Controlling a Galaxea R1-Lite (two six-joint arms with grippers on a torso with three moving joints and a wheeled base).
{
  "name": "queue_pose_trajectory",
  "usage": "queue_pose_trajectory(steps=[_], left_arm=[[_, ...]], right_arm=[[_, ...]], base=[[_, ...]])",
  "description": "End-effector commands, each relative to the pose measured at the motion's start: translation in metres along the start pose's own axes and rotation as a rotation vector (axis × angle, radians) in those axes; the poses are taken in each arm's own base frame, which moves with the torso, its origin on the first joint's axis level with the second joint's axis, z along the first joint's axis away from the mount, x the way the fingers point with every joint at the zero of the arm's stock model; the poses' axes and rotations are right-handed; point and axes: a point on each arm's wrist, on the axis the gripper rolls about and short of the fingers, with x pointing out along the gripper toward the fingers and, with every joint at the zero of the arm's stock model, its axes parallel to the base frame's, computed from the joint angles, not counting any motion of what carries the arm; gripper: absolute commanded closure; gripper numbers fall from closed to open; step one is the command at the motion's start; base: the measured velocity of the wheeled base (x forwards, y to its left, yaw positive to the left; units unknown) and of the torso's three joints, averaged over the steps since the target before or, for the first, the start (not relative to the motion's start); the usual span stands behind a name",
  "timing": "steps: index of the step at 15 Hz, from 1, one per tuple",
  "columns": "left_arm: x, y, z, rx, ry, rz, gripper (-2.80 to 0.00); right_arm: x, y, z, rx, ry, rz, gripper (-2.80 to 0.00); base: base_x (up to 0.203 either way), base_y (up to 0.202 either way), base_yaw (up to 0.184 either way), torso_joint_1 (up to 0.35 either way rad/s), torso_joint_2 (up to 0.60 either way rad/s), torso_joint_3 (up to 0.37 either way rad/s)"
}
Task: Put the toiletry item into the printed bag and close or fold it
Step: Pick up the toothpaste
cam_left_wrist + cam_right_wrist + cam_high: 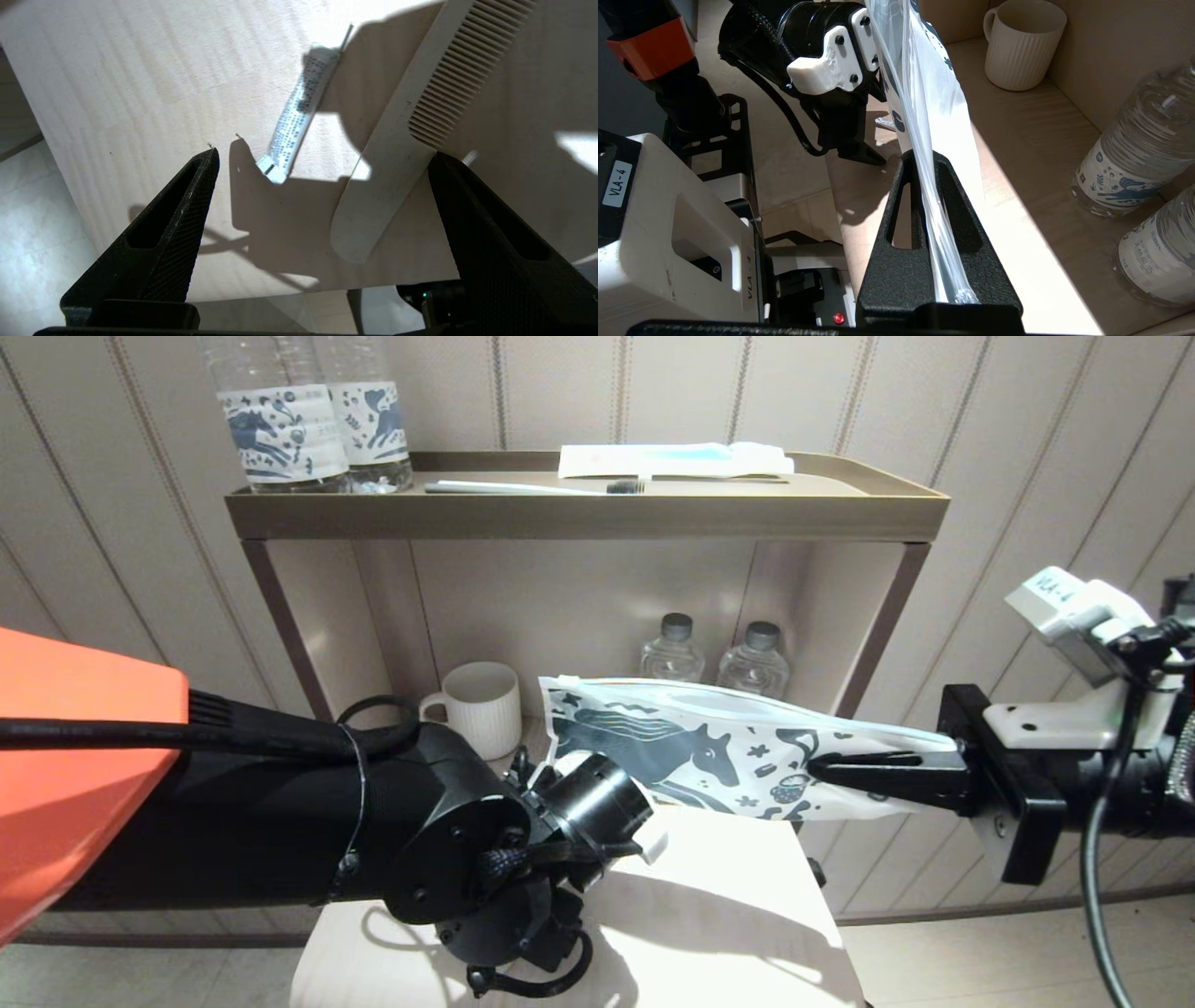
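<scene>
The white comb [397, 140] lies flat on the pale wooden table [117, 84]. My left gripper [324, 154] hangs open above it, and the comb's plain handle end sits between the fingers, close to one of them and untouched. In the head view my left arm hides the comb. The printed bag [709, 747], white with a dark horse, is held level in the air over the table. My right gripper [822, 770] is shut on its right end. In the right wrist view the bag [924, 84] runs edge-on out from between the closed fingers [952, 200].
A small printed strip [299, 112] lies on the table beside the comb. At the back, under the shelf, stand a white mug [481, 709] and two clear bottles [714, 658]. The shelf tray [579, 513] carries a toothbrush [532, 486], a flat packet [672, 459] and two labelled bottles [308, 425].
</scene>
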Motion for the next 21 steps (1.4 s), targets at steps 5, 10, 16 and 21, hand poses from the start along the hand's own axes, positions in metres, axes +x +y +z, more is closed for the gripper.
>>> queue_pose_trajectory(steps=[5,10,16,21], left_arm=[[-0.002,0.013,0.002,-0.032,0.004,0.016,-2.80],[-0.007,0.016,0.007,-0.049,-0.020,0.005,-2.80],[0.007,0.017,0.007,-0.049,0.025,0.003,-2.80],[0.004,0.011,0.019,-0.051,0.031,-0.161,-2.80]], right_arm=[[0.001,-0.001,-0.001,0.001,0.000,0.008,0.00],[0.001,0.000,-0.001,0.001,0.000,0.008,0.00],[0.000,0.000,-0.001,0.001,0.000,0.009,0.00],[0.000,0.000,-0.001,0.002,0.000,0.006,0.00]], base=[[0.000,0.000,0.000,0.000,0.00,0.000],[0.000,0.000,0.000,0.000,0.00,0.000],[0.000,0.000,0.000,0.000,0.00,0.000],[0.000,0.000,0.000,0.000,0.00,0.000]])
